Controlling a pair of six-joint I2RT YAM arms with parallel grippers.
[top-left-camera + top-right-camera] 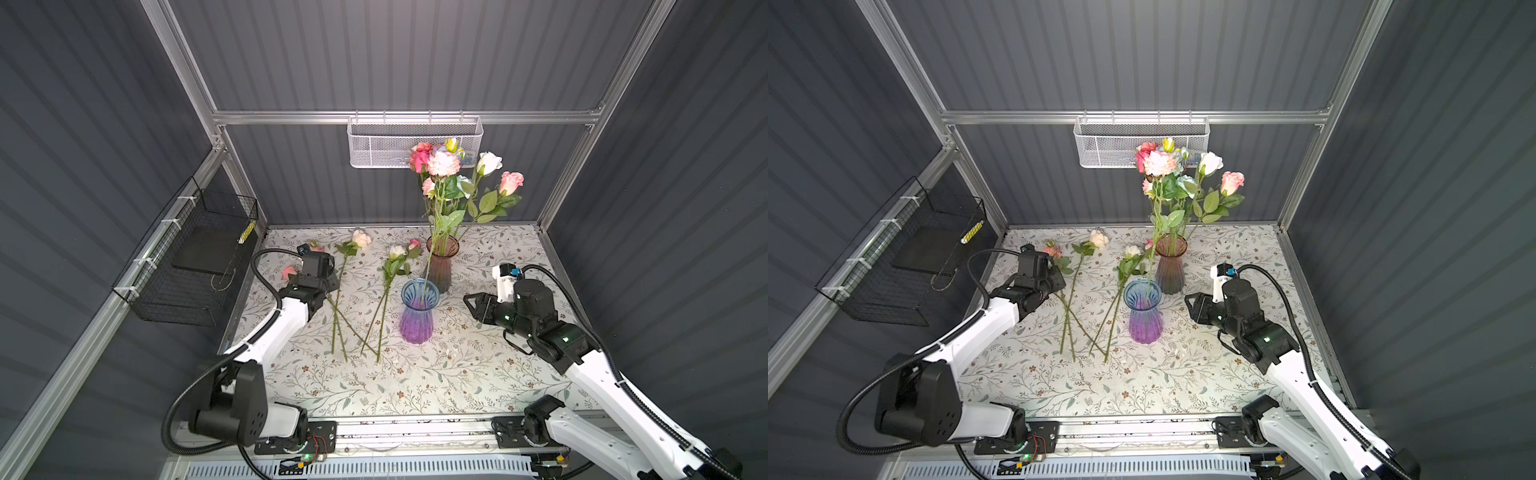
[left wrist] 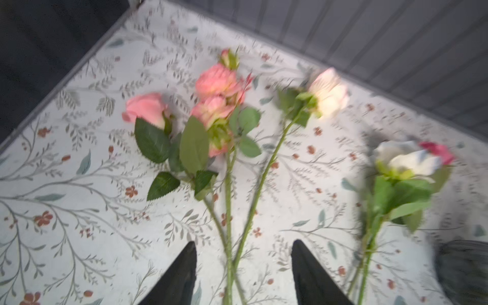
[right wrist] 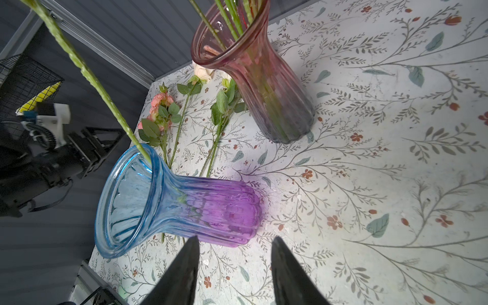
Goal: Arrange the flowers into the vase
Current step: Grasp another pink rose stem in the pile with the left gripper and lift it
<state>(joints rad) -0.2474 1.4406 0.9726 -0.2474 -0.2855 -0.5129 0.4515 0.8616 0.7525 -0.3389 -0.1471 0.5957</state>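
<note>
While pink and cream artificial roses (image 1: 360,239) are laid on the floral-patterned table (image 1: 478,374) and others are stood in the smoky-pink ribbed glass vase (image 1: 441,270) and blue-to-purple glass vase (image 1: 417,320), the left gripper (image 2: 244,243) is spread above three ungripped stems (image 2: 228,237) and the right gripper (image 3: 236,237) is parted, empty.

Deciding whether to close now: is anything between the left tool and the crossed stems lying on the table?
Nothing visible does. In the left wrist view the crossed stems show through the gap of the open left tool, flat on the table.
</note>
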